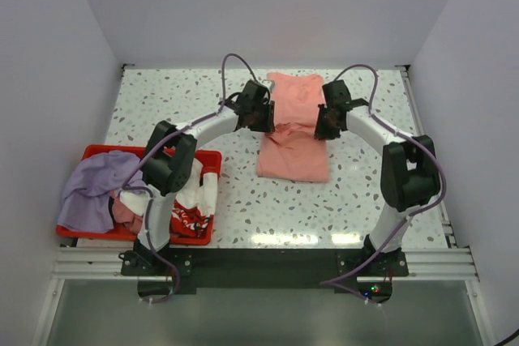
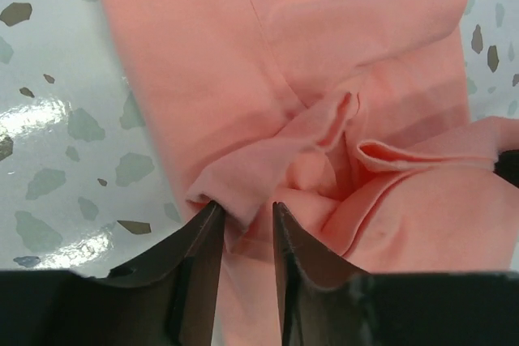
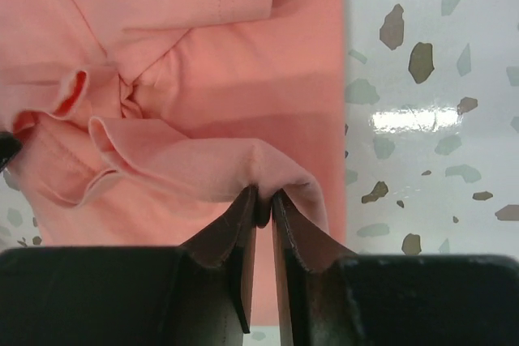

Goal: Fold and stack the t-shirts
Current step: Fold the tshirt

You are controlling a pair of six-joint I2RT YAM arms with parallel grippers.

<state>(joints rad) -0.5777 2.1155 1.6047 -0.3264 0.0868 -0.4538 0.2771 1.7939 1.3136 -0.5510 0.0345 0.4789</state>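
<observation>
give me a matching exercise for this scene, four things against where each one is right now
Things
1. salmon-pink t-shirt
2. lavender t-shirt
3. white t-shirt with red print
4. red crate

Places
A. draped over the crate's left end
B. on the table, near left
C. mid-table, between left gripper and right gripper
D. at the crate's right end

Pairs: 1-C, 2-A, 3-D, 4-B

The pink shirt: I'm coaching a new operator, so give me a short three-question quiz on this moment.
1. True or false: the left claw and the right claw both pinch the pink shirt.
2. Where is the purple shirt? A) in the red crate B) under the pink shirt C) in the right claw
3. How many shirts lie on the table outside the crate?
Key: 1 false; 2 A; 3 one.
</observation>
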